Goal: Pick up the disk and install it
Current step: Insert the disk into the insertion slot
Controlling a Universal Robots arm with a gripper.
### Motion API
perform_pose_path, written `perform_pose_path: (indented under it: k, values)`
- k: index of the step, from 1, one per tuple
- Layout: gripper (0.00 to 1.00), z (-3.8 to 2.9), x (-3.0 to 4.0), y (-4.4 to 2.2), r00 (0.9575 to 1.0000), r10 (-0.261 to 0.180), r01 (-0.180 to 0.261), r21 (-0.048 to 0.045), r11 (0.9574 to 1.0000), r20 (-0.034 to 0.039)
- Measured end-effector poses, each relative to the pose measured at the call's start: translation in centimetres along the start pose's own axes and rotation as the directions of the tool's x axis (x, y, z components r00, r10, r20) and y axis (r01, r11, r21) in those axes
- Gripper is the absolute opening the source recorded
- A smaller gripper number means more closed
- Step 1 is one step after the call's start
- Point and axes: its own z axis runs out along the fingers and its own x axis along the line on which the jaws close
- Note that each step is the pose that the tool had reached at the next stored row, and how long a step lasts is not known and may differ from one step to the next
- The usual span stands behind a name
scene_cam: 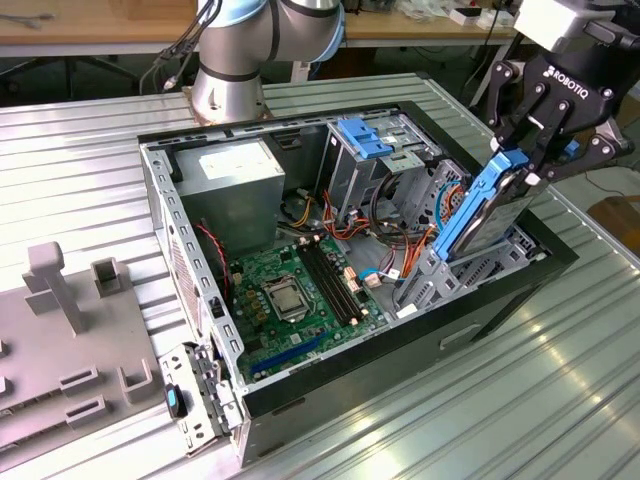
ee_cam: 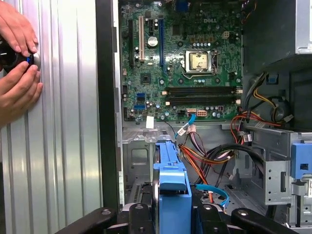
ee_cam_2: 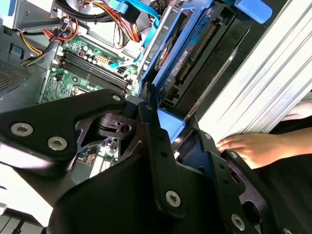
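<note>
The gripper [scene_cam: 537, 160] grips the disk [scene_cam: 478, 212] in its jaws, tilted into the drive bay [scene_cam: 505, 256]: mid-install, I'd say, wanting squaring up.

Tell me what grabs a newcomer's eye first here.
The bright blue-railed disk stands out first, clamped in the gripper and tilted over the open computer case at the exterior view's right. Next comes the green motherboard lying inside the case. In the first wrist view, a person's hands are over the ribbed metal table beside the case.
</note>
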Motion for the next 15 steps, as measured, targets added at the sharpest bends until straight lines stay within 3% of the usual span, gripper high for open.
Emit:
perform_pose_path:
  k: [15]
  values:
    - [0.37,1.20,0.06,0.06,1.0000,-0.001,0.001,-0.0022,1.0000,0.0001]
